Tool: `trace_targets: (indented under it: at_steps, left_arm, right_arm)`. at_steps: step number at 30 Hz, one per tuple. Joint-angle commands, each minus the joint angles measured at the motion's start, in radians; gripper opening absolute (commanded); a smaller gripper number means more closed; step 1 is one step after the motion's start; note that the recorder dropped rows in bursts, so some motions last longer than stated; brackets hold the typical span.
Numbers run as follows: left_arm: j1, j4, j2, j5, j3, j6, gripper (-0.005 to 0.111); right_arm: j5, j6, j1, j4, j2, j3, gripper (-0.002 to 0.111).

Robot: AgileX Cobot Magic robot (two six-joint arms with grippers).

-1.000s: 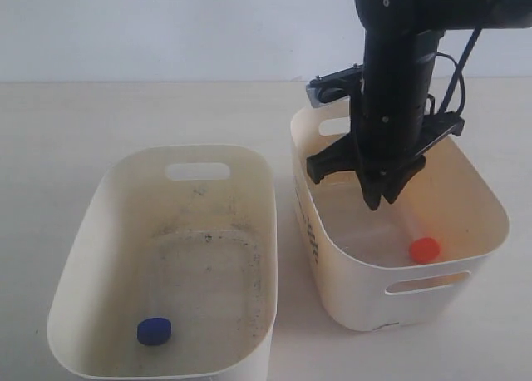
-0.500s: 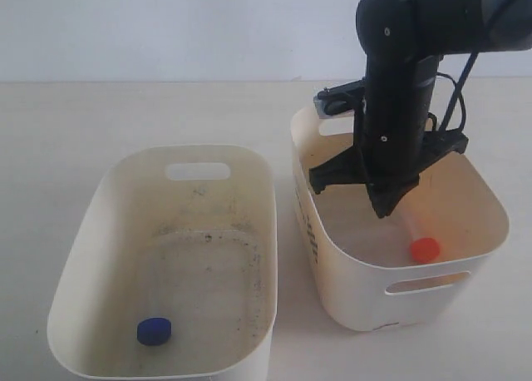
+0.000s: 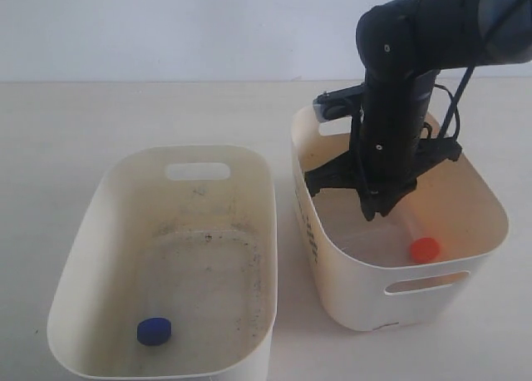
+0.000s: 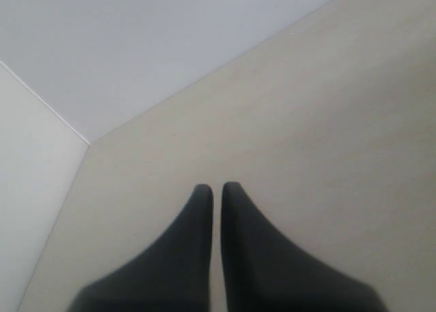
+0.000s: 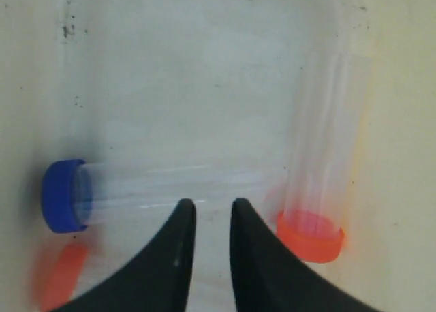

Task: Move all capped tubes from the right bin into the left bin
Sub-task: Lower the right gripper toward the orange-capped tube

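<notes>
The right hand [image 3: 371, 208] is placed inside the right bin [image 3: 353, 285], with its black fingers set slightly apart and nothing between them. In the right wrist view the fingertips are seen at the side of a blue-capped tube [image 5: 163, 186], which lies flat on the bin floor, crosswise to the fingers. Whether the tube is touched cannot be told. An orange-capped tube [image 5: 320, 155] is laid at a right angle to it along the bin wall, its cap close to one fingertip. An orange blur [image 5: 58, 274] is seen near the blue cap of the first tube, too smeared to be identified.

In the exterior view only the orange-capped tube can be seen in that bin. The blue-capped tube is hidden behind the arm [image 3: 399, 106] and the bin's near wall.

The left bin [image 3: 83, 256], dark-speckled inside, is set just beside the right one on the worktop [image 3: 125, 115]. A blue cap [image 3: 154, 331] is seen on its floor near the front wall, but no tube body can be made out there.

The left hand [image 4: 216, 189] is held over bare worktop, its fingers together but for a thin slit, with nothing gripped.
</notes>
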Motion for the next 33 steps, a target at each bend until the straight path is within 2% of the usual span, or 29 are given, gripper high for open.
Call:
trace_targets:
  at_steps: [1, 10, 11, 14, 17, 20, 33]
  left_arm:
    - [-0.001, -0.003, 0.004, -0.005, -0.004, -0.001, 0.004]
    - [-0.001, -0.003, 0.004, -0.007, -0.004, -0.001, 0.004]
    - [-0.001, -0.003, 0.004, -0.007, -0.004, -0.001, 0.004]
    - [-0.001, -0.003, 0.004, -0.005, -0.004, -0.001, 0.004]
    - [-0.001, -0.003, 0.004, -0.005, -0.004, -0.001, 0.004]
    - [-0.001, -0.003, 0.004, -0.005, -0.004, -0.001, 0.004]
    - [-0.001, -0.003, 0.004, -0.005, -0.004, -0.001, 0.004]
  right_arm:
    - [-0.004, -0.011, 0.003, 0.005, -0.005, 0.003, 0.039]
    - [-0.014, -0.053, 0.003, 0.005, 0.033, 0.015, 0.04]
    - [-0.014, -0.053, 0.003, 0.005, 0.036, 0.015, 0.043]
    - [-0.049, -0.055, 0.004, 0.005, 0.04, 0.015, 0.062]
    - [-0.079, -0.056, 0.004, -0.004, 0.04, 0.015, 0.059]
    - [-0.107, -0.056, 0.004, -0.054, 0.04, 0.015, 0.059]
    - [-0.115, -0.056, 0.004, -0.061, 0.134, 0.015, 0.059]
